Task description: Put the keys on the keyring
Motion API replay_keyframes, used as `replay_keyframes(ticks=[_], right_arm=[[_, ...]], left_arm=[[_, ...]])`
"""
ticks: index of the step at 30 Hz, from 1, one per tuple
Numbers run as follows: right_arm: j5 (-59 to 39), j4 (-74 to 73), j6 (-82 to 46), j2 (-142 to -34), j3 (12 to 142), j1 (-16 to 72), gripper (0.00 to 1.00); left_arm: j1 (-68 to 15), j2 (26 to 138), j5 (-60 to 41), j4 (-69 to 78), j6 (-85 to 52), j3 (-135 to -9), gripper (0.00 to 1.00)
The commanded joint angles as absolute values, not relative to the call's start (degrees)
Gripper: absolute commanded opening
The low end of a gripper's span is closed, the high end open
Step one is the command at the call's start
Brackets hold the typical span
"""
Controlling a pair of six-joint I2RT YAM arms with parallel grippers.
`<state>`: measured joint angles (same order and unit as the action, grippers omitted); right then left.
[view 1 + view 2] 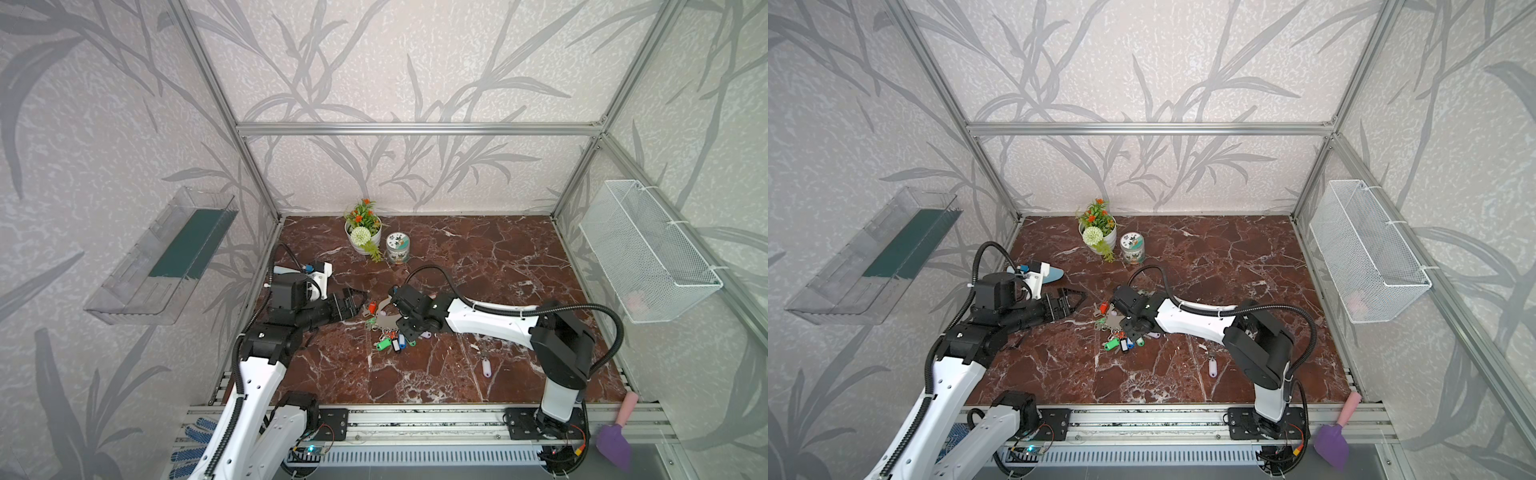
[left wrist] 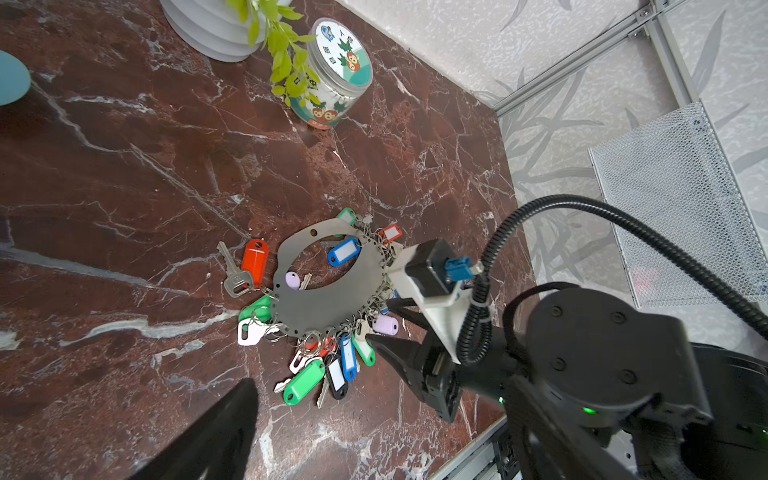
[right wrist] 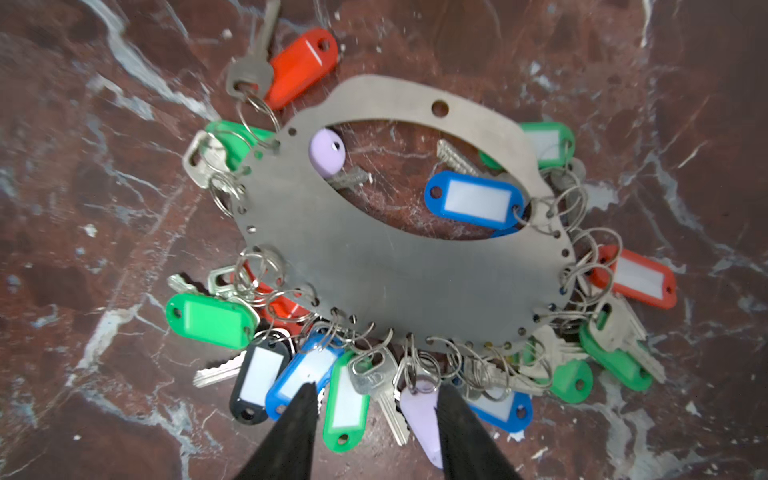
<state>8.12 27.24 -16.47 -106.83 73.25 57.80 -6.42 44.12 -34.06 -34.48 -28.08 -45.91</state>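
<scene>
The keys (image 1: 485, 366) (image 1: 1212, 368), a small key with a pale lilac tag, lie alone on the marble, right of and nearer than the pile. The keyring (image 1: 384, 321) (image 1: 1112, 320) (image 2: 332, 291) (image 3: 395, 257) is a flat grey oval plate edged with rings, keys and coloured tags. My right gripper (image 1: 406, 330) (image 1: 1133, 331) (image 2: 380, 323) (image 3: 376, 399) hangs over its near edge, its jaws apart around a green tag, a key and a lilac tag (image 3: 422, 415). Left of the plate, my left gripper (image 1: 359, 304) (image 1: 1079, 302) stands open and empty.
A flower pot (image 1: 363, 237) and a printed jar (image 1: 397, 248) stand at the back. A wire basket (image 1: 648, 253) hangs on the right wall, a clear shelf (image 1: 162, 257) on the left. A purple trowel (image 1: 615, 440) lies on the front rail.
</scene>
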Motion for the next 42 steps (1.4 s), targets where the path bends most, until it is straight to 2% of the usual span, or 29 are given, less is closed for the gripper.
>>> replay_keyframes(ticks=[1, 4, 11, 16, 20, 42], right_arm=[[9.31, 32.25, -17.38, -108.50, 75.56, 57.36, 0.45], [8.99, 32.01, -17.49, -109.13, 75.62, 56.79, 0.43], [8.74, 32.35, -17.14, -110.48, 75.96, 55.99, 0.26], [8.88, 31.89, -16.92, -110.98, 76.03, 55.57, 0.25], [8.75, 31.28, -16.80, -111.14, 75.94, 55.27, 0.19], [7.53, 30.59, -16.17, -110.90, 76.12, 55.02, 0.06]], left_arm=[[-6.14, 42.81, -33.64, -35.26, -27.22, -45.34, 0.93], [-6.15, 42.20, -33.09, -35.66, -27.15, -45.26, 0.93], [-6.06, 41.67, -32.96, -35.71, -27.09, -45.04, 0.93], [-5.97, 41.84, -33.07, -35.59, -27.11, -44.97, 0.93], [-5.92, 41.92, -33.13, -35.51, -27.24, -44.91, 0.93], [-5.39, 42.22, -33.62, -35.15, -27.42, -44.74, 0.93]])
